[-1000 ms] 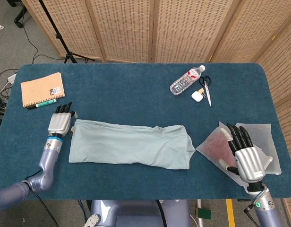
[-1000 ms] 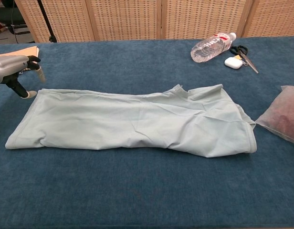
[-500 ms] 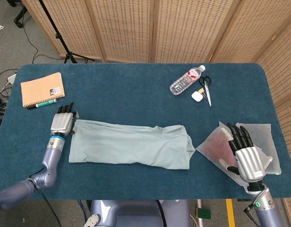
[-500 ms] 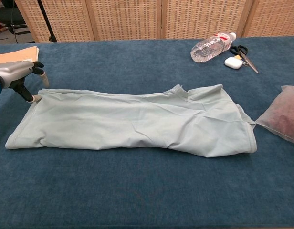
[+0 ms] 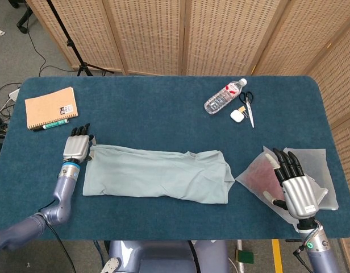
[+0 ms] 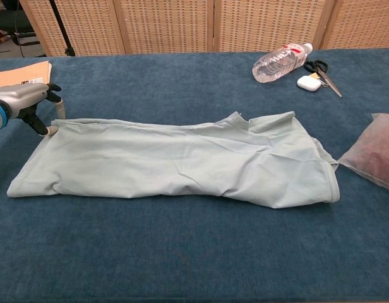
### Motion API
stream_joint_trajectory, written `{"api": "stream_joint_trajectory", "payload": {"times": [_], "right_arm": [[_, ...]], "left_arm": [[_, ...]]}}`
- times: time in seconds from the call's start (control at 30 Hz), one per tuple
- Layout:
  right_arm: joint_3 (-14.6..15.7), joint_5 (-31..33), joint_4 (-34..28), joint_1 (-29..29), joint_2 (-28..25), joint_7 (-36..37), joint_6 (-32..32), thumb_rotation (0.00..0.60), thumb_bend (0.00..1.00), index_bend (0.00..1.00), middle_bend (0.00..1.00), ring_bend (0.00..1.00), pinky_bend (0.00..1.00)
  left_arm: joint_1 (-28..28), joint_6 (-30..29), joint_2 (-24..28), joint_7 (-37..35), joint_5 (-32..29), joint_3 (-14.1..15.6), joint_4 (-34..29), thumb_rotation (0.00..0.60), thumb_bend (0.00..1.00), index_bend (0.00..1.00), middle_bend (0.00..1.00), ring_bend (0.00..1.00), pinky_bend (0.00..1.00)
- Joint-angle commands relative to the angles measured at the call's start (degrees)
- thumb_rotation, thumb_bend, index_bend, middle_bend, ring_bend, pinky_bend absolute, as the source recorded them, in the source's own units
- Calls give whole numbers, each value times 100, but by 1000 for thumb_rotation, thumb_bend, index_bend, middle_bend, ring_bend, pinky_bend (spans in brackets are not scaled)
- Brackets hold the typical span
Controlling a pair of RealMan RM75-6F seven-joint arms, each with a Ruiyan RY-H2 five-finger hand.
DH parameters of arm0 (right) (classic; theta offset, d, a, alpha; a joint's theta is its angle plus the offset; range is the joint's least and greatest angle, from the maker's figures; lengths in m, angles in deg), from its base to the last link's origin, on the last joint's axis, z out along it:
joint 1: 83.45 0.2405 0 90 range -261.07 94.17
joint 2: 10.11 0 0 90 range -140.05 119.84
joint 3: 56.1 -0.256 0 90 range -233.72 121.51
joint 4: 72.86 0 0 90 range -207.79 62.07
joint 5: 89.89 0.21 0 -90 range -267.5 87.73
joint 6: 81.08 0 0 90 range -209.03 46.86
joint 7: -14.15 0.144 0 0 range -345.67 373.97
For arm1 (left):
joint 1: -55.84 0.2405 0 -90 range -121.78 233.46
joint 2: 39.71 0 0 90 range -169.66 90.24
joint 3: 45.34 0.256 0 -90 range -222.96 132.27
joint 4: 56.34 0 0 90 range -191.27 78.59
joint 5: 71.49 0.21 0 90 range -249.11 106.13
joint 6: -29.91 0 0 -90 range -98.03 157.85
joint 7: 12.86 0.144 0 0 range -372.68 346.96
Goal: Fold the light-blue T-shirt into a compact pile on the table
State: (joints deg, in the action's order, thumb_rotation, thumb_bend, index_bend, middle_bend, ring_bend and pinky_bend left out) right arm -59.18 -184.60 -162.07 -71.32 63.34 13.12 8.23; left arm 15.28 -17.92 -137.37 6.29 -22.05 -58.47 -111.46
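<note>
Since a second ago, the left hand [image 5: 77, 148] has been brought rightward until its dark fingers [image 6: 34, 120] touch the far left corner of the light-blue T-shirt [image 5: 158, 175]; whether cloth is actually pinched cannot be told, as the fingers are seen pointing away with the thumb tip down at the hem. From that corner the shirt is spread as a long folded band across the middle of the dark blue carpeted tabletop [image 5: 163, 114], with the collar and a sleeve at its right end.

The right hand [image 5: 293, 185] is held open, fingers apart and empty, above a translucent plastic bag of dark reddish contents [image 5: 258, 177] near the right front edge; only that bag, not the hand, is caught in the chest view.

Behind the left hand, an orange spiral notebook [image 5: 50, 107] with a green pen [image 5: 50, 125] along its near edge is seen. At the far right, a clear plastic water bottle [image 5: 224, 96], black-handled scissors [image 5: 248, 106] and a small white earbud case [image 5: 238, 115] are grouped close together
</note>
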Motion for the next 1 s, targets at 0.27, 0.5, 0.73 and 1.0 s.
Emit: {"api": "stream_joint_trajectory", "payload": {"times": [0.27, 0.5, 0.73, 1.0], "right_arm": [[-14, -19, -8, -12, -1, 3, -16, 600, 0, 0, 0, 0, 0], [-29, -29, -16, -26, -10, 16, -7, 600, 0, 0, 0, 0, 0], [-34, -41, -22, -33, -14, 24, -17, 600, 0, 0, 0, 0, 0], [-44, -46, -14, -38, -13, 19, -34, 600, 0, 0, 0, 0, 0]], "left_arm": [[-30, -5, -109, -5, 22, -54, 155, 600, 404, 511, 0, 0, 0], [-77, 4, -227, 62, 8, -92, 310, 600, 407, 541, 0, 0, 0], [-102, -31, -327, 92, 20, -133, 429, 600, 423, 646, 0, 0, 0], [-116, -98, -369, 120, 17, -224, 488, 600, 507, 701, 0, 0, 0]]}}
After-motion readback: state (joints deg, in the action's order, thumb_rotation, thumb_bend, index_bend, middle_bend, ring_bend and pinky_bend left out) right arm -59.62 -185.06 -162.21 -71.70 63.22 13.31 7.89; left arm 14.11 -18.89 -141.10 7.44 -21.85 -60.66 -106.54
